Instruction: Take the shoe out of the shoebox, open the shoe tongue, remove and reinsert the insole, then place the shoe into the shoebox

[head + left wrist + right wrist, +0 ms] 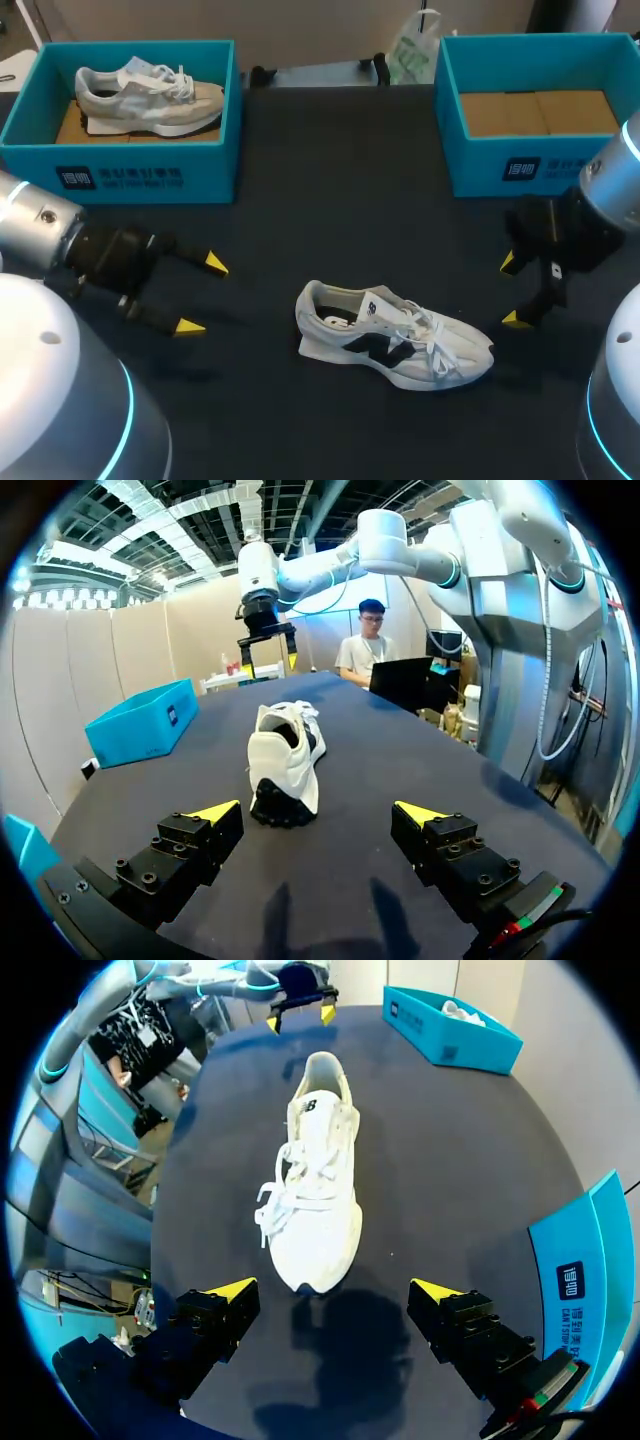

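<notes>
Item: white lace-up sneaker (395, 345) with a black side mark, standing on its sole on the dark surface (330, 200), outside both boxes.
Left claw (202, 295): fingers spread, holding nothing. The sneaker's heel faces it from straight ahead, well apart.
Right claw (512, 291): fingers spread, holding nothing. The sneaker's toe lies just ahead of it, in line with the gap between the fingers and not touching them.
Weight: I judge it light; one claw should be able to carry it.
Stiffness: the upper looks soft and will likely collapse under a pinch. The sole and heel counter look firmer.
Slip risk: the fabric upper should hold well against the fingers. The loose laces may snag a fingertip.
Hold point, steadying: I would take the heel collar or the rim of the sole with my left claw.
Hold point, tongue: I would pinch its upper edge with my right claw, clear of the laces.
Insole: I expect it to be thin and floppy; I would grip it at the heel end.
Return place: empty teal shoebox (520, 165) with a bare cardboard floor, just beyond my right claw.
Other box: second teal shoebox (150, 170), beyond my left claw, holding a grey shoe (150, 95).
</notes>
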`<state>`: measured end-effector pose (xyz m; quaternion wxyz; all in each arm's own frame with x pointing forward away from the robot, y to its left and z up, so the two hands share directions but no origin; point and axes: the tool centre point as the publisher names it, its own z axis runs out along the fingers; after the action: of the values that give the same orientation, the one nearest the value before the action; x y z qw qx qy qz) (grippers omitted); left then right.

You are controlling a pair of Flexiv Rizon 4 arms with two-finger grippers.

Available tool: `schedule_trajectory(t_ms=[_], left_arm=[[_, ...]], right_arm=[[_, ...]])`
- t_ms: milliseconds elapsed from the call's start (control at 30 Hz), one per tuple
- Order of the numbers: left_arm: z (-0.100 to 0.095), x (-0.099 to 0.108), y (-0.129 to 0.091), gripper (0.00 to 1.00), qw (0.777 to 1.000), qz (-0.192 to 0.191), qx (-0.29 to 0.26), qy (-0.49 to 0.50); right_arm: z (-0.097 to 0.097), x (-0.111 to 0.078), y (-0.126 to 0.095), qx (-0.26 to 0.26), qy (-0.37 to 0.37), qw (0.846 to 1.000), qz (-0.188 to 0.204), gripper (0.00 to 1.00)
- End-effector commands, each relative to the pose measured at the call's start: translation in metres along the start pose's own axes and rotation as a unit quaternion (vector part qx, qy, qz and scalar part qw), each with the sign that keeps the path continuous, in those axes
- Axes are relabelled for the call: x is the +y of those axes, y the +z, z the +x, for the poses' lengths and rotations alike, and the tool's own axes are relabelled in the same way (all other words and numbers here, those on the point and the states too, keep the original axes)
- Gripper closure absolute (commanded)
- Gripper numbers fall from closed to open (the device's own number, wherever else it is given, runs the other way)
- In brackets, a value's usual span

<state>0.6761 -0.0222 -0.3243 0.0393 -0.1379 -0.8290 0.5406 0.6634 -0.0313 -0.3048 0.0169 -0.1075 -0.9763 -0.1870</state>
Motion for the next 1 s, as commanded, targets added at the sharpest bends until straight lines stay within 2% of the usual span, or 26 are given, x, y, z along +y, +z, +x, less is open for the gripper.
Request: schedule_trajectory(t_ms=[33,233,300,367,400,767,867,1000], left_arm=[[0.002,0.003,0.005,0.0,1.0,-0.011,-0.003,-0.001],[-0.005,0.026,0.016,0.0,0.997,0.032,-0.017,-0.071],[-0.004,0.031,0.019,0.0,0.993,0.042,-0.044,-0.101],[0.0,0.033,0.019,0.0,0.989,0.073,-0.052,-0.118],[0.003,0.034,0.02,0.0,0.989,0.067,-0.067,-0.113],[0.003,0.034,0.02,0.0,0.989,0.067,-0.067,-0.113],[0.002,0.047,0.026,0.0,0.985,0.088,-0.078,-0.125],[-0.001,0.059,0.036,0.0,0.983,0.093,-0.097,-0.128]], right_arm=[[0.001,0.0,0.0,-0.001,0.0,1.0,0.0,0.0],[0.001,0.0,0.0,-0.001,0.0,1.0,0.0,0.0],[0.001,0.0,0.0,-0.001,0.0,1.0,0.0,0.0],[0.001,0.0,0.0,-0.001,0.0,1.0,0.0,0.0],[0.001,0.0,0.0,-0.001,0.0,1.0,0.0,0.0],[0.001,0.0,0.0,-0.001,0.0,1.0,0.0,0.0],[0.001,0.0,0.0,-0.001,0.0,1.0,0.0,0.0],[0.001,0.0,0.0,-0.001,0.0,1.0,0.0,0.0]])
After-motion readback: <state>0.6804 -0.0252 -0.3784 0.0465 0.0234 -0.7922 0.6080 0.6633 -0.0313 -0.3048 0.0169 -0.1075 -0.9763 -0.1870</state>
